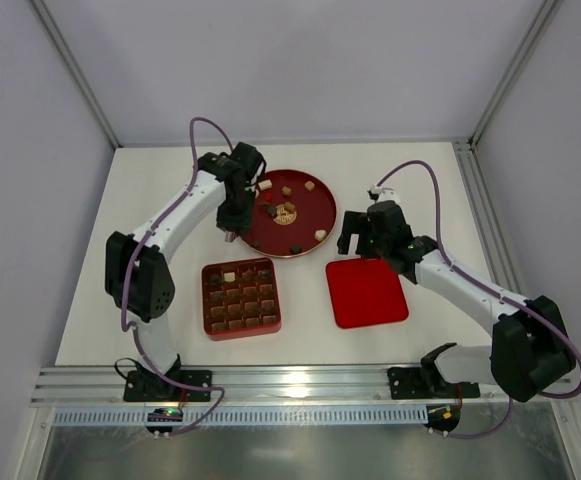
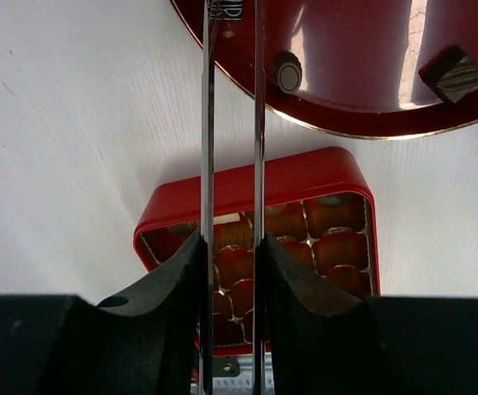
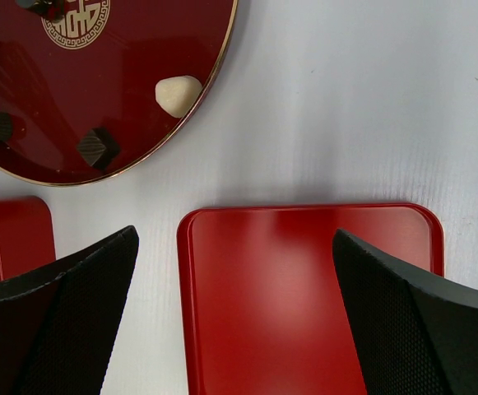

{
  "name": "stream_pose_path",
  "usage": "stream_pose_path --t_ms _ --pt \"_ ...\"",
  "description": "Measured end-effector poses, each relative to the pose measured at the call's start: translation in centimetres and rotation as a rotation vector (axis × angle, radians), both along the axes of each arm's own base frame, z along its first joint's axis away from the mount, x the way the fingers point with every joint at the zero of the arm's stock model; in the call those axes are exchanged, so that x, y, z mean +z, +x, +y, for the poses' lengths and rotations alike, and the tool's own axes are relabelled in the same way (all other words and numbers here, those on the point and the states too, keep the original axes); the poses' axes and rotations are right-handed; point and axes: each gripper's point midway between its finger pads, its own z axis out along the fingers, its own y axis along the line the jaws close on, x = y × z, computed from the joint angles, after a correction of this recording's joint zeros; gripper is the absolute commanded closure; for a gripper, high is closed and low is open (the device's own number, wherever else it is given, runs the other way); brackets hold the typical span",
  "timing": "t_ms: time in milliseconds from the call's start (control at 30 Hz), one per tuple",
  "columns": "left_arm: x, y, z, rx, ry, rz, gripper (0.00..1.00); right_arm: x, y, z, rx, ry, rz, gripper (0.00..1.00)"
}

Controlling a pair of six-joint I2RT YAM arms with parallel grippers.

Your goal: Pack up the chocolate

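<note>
Several chocolate pieces lie on a round red plate [image 1: 305,212]: a cream one [image 1: 266,186], brown ones [image 1: 286,190] and a dark cluster [image 1: 280,211]. The red 4x4 tray [image 1: 240,325] holds a cream piece [image 1: 229,276] and a brown piece in its far row. My left gripper [image 1: 232,228] hangs over the plate's left rim; its thin metal blades [image 2: 208,123] are partly shut with nothing between them. My right gripper [image 1: 362,238] is open and empty above the far edge of the flat red lid [image 1: 366,292].
In the left wrist view a round dark piece [image 2: 288,75] and a striped cube [image 2: 452,72] sit near the plate's rim, with the tray [image 2: 255,185] below. The right wrist view shows a cream piece [image 3: 178,94], a dark cube [image 3: 98,148] and the lid [image 3: 304,288].
</note>
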Motion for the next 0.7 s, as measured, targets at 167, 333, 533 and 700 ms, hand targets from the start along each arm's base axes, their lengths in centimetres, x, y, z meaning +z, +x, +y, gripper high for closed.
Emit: stream_pose_path --t_ms 167,333,533,700 --pt "0.0 -0.1 -0.3 -0.003 -0.011 0.003 0.68 0.0 0.0 0.0 -0.001 0.0 0.001 0.0" --pt "-0.2 0.0 -0.9 -0.013 -0.017 0.009 0.68 -0.1 0.0 -0.1 -0.002 -0.001 0.003 0.0" --pt "-0.4 0.6 -1.8 -0.026 -0.017 0.008 0.67 -0.1 0.1 -0.3 -0.008 -0.001 0.003 0.0" --pt "-0.4 0.6 -1.7 -0.026 -0.01 0.007 0.66 -0.1 0.1 -0.5 -0.012 0.0 0.001 0.0"
